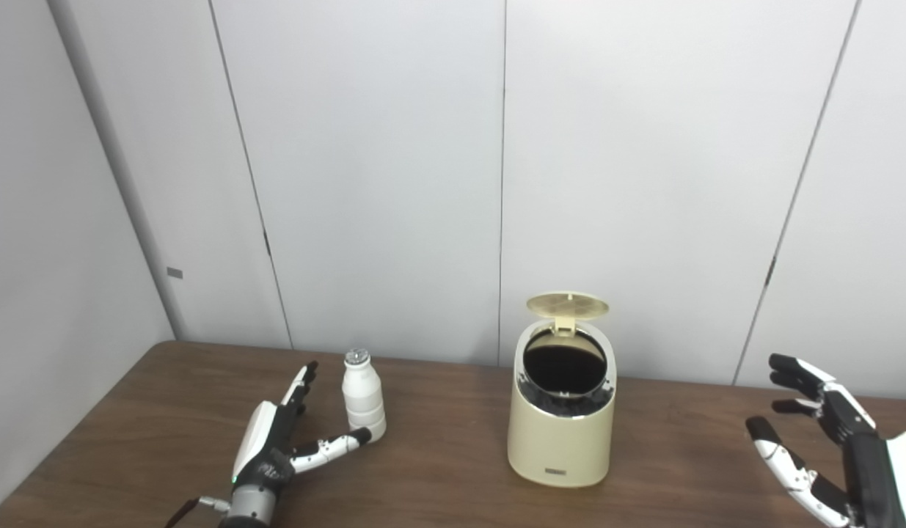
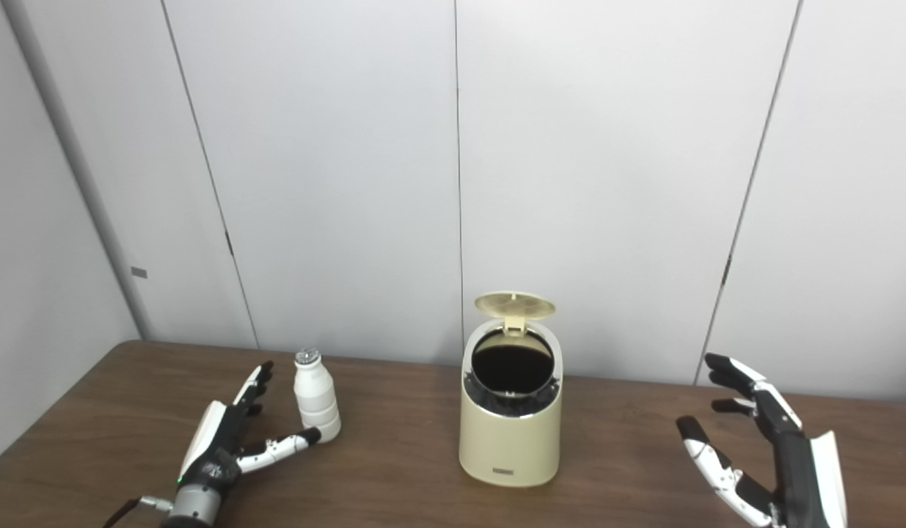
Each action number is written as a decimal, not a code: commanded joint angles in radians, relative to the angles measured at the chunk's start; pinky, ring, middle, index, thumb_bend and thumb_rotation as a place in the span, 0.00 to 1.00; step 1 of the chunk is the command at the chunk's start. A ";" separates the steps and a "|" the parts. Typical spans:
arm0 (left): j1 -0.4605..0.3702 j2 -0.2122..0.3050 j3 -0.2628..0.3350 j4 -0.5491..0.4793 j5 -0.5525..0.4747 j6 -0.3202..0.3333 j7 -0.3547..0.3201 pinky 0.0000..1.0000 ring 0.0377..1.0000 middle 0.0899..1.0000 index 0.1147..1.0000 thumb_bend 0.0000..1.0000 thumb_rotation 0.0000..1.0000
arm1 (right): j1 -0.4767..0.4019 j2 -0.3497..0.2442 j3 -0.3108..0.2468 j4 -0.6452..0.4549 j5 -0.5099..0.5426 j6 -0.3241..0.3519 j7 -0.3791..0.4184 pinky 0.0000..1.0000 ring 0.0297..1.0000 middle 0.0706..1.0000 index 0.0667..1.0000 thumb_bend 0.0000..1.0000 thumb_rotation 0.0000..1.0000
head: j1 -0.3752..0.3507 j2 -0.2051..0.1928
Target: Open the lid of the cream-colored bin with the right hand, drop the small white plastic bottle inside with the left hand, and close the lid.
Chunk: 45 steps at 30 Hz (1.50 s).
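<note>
Lower left: the left robot hand (image 1: 273, 440), spread, is flanking the upright bottle (image 1: 363, 397); its thumb could be tipping it. Centre: the bin (image 1: 561, 433) is standing open. The right robot hand (image 1: 827, 440) is waiting spread.

Bare table (image 1: 438, 469) lies between the spread left hand (image 1: 273, 440) and the bin (image 1: 561, 433); only the bottle (image 1: 363, 400) stands at its fingertips, and the raised lid (image 1: 567, 305) leaves the bin mouth unblocked

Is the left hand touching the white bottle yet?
Cannot tell. In both eye views the left hand is open beside the bottle, its thumb tip meeting the bottle's base with no visible gap, contact unconfirmed.
</note>
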 commanded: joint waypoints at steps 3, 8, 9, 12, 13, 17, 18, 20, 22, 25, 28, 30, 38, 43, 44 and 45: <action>-0.032 0.009 -0.033 0.059 0.009 0.010 -0.009 0.88 0.94 0.96 0.98 1.00 0.43 | -0.020 -0.004 -0.007 -0.047 0.002 0.005 0.004 0.60 0.74 0.76 0.74 0.20 0.36 | -0.001 0.002; -0.062 0.016 -0.052 0.121 0.001 -0.004 -0.016 0.86 0.93 0.95 0.97 1.00 0.41 | -0.021 -0.002 -0.007 -0.051 -0.001 0.014 0.001 0.61 0.75 0.76 0.73 0.20 0.37 | -0.002 0.000; -0.068 0.017 -0.055 0.130 -0.004 -0.003 -0.021 0.86 0.93 0.95 0.97 1.00 0.40 | -0.021 -0.003 -0.007 -0.049 0.004 0.012 0.001 0.61 0.75 0.76 0.73 0.20 0.37 | -0.002 -0.001; -0.086 0.019 -0.066 0.159 -0.012 -0.004 -0.032 0.86 0.92 0.94 0.96 1.00 0.41 | -0.023 -0.004 -0.005 -0.045 0.009 0.006 0.002 0.62 0.75 0.76 0.73 0.20 0.34 | -0.002 -0.003; -0.089 0.019 -0.070 0.163 -0.014 -0.003 -0.035 0.85 0.92 0.93 0.96 1.00 0.41 | -0.024 -0.004 -0.005 -0.045 0.009 0.008 0.004 0.62 0.75 0.76 0.73 0.20 0.34 | -0.002 -0.002; -0.100 0.020 -0.083 0.172 -0.018 -0.002 -0.038 0.84 0.91 0.92 0.95 1.00 0.41 | -0.023 -0.003 -0.004 -0.050 0.004 0.017 0.005 0.61 0.75 0.77 0.74 0.21 0.39 | -0.003 -0.003; -0.102 0.021 -0.087 0.173 -0.017 -0.002 -0.038 0.84 0.91 0.92 0.95 1.00 0.41 | -0.023 -0.003 -0.005 -0.050 0.001 0.019 0.003 0.61 0.75 0.77 0.74 0.21 0.39 | -0.002 -0.003; -0.107 0.022 -0.095 0.176 -0.012 0.000 -0.037 0.84 0.91 0.91 0.94 1.00 0.41 | -0.024 -0.003 -0.005 -0.046 -0.003 0.016 0.000 0.61 0.75 0.76 0.73 0.22 0.40 | -0.003 -0.008; -0.112 0.024 -0.106 0.179 0.000 0.002 -0.030 0.84 0.91 0.91 0.94 1.00 0.42 | -0.024 -0.002 -0.005 -0.042 -0.003 0.011 -0.002 0.61 0.75 0.76 0.73 0.22 0.41 | -0.005 -0.010; -0.116 0.024 -0.113 0.187 -0.007 -0.014 -0.030 0.84 0.91 0.90 0.93 1.00 0.39 | -0.024 -0.003 -0.002 -0.043 -0.007 0.008 -0.001 0.61 0.75 0.76 0.73 0.22 0.40 | -0.007 -0.011; -0.119 0.023 -0.116 0.192 -0.013 -0.029 -0.027 0.82 0.90 0.89 0.90 1.00 0.37 | -0.023 0.001 0.000 -0.052 -0.022 0.016 -0.003 0.61 0.75 0.77 0.73 0.20 0.38 | -0.010 -0.010; -0.117 0.021 -0.114 0.185 -0.018 -0.035 -0.026 0.80 0.87 0.84 0.86 1.00 0.35 | -0.022 0.001 0.000 -0.054 -0.029 0.018 -0.004 0.60 0.74 0.76 0.73 0.20 0.37 | -0.009 -0.009; -0.124 0.036 -0.135 0.220 -0.076 -0.152 -0.102 0.49 0.48 0.44 0.45 0.60 0.01 | -0.020 0.001 -0.002 -0.055 -0.020 0.014 0.000 0.61 0.75 0.76 0.73 0.21 0.39 | -0.012 -0.006; -0.126 0.036 -0.142 0.232 -0.076 -0.159 -0.099 0.39 0.45 0.43 0.41 0.51 0.00 | -0.019 0.001 -0.002 -0.054 -0.001 0.008 0.006 0.62 0.75 0.77 0.73 0.22 0.41 | -0.011 -0.004; -0.126 0.036 -0.142 0.232 -0.077 -0.159 -0.098 0.39 0.44 0.43 0.40 0.51 0.00 | -0.019 0.000 -0.002 -0.053 0.002 0.005 0.007 0.62 0.75 0.77 0.73 0.21 0.40 | -0.011 -0.004; -0.125 0.036 -0.142 0.232 -0.080 -0.159 -0.098 0.38 0.44 0.44 0.40 0.50 0.00 | -0.018 0.000 -0.002 -0.053 0.001 0.005 0.007 0.62 0.75 0.77 0.73 0.21 0.40 | -0.011 -0.003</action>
